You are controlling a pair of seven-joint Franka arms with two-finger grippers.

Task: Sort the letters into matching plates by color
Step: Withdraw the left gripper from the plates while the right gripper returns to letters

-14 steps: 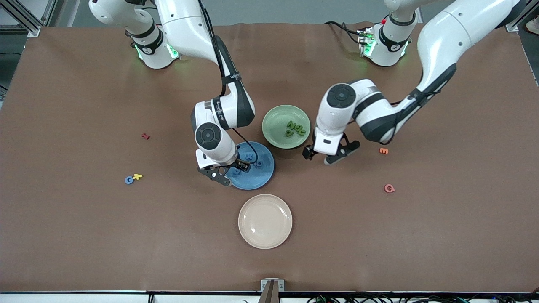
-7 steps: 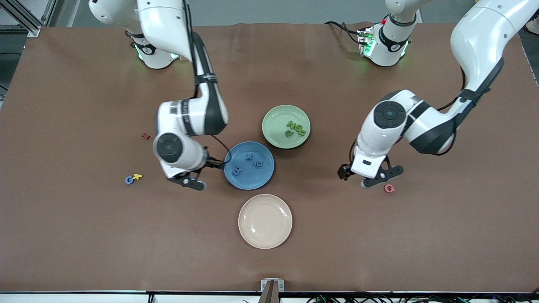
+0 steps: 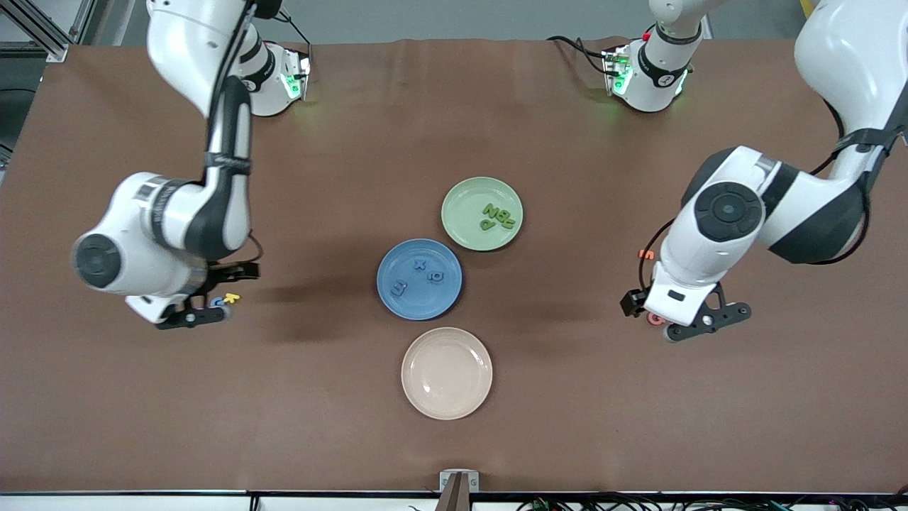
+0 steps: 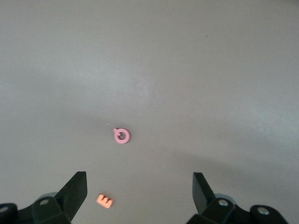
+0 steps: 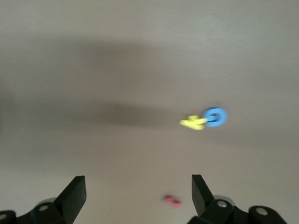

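Front view: the blue plate [image 3: 419, 279] holds three blue letters [image 3: 418, 275], the green plate [image 3: 482, 213] four green letters [image 3: 497, 216]. Left wrist view: the left gripper [image 4: 139, 186], jaws wide and empty, hangs over a pink letter [image 4: 122, 136]. Right wrist view: the right gripper [image 5: 138, 189], likewise spread and empty, hangs over a blurred, seemingly round blue letter [image 5: 215, 116] touching a yellow one [image 5: 193, 122].

A brown mat covers the whole table [image 3: 582, 411]. Grey floor shows past its top edge, with aluminium framing [image 3: 42, 28] at the corner.

three blue letters [image 3: 418, 275] lie in the blue plate [image 3: 397, 306], green letters [image 3: 496, 215] in the green plate [image 3: 461, 202].
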